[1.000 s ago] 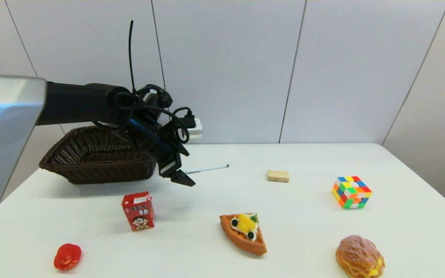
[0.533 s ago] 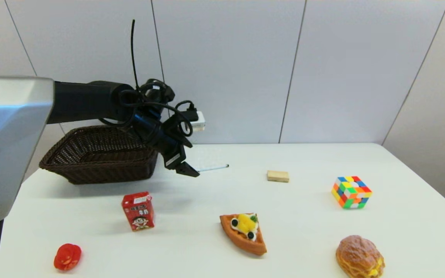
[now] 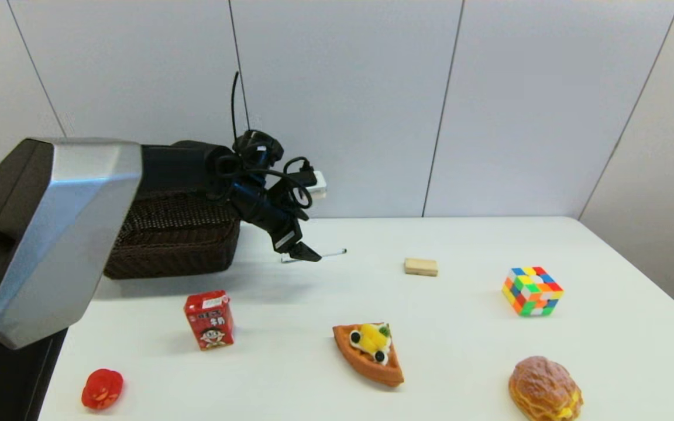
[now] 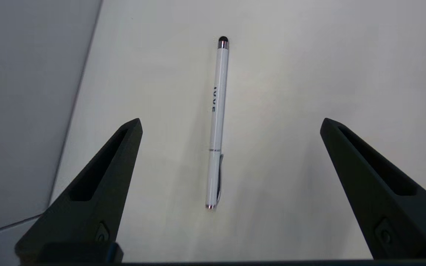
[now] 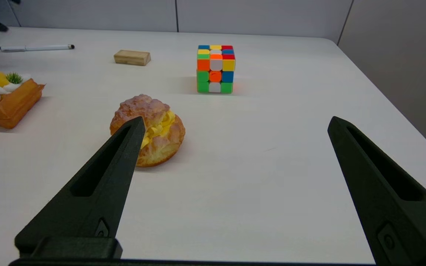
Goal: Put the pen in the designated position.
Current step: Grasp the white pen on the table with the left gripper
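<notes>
The white pen [image 4: 218, 111] lies flat on the bare white table [image 3: 466, 345], just right of the basket, dark tip pointing right. In the head view its middle is covered by my left gripper [image 3: 306, 255]; only the tip end [image 3: 332, 254] and the near end show. In the left wrist view my left gripper [image 4: 230, 122] hangs open above the pen, a finger on each side, not touching it. My right gripper [image 5: 236, 120] is open and empty low over the table's right front, out of the head view; the pen [image 5: 35, 47] shows far off there. Nothing on the tabletop marks a designated position.
A dark wicker basket [image 3: 179, 240] stands at the back left behind my left arm. A red drink carton [image 3: 209, 320], a red toy [image 3: 102, 389], a waffle slice [image 3: 370, 352], a wooden block [image 3: 420, 266], a colour cube [image 3: 532, 290] and a cream puff [image 3: 544, 389] are spread across the table.
My left arm has reached to the right and farther out, bringing its open gripper from beside the basket to over the pen. The pen has not moved.
</notes>
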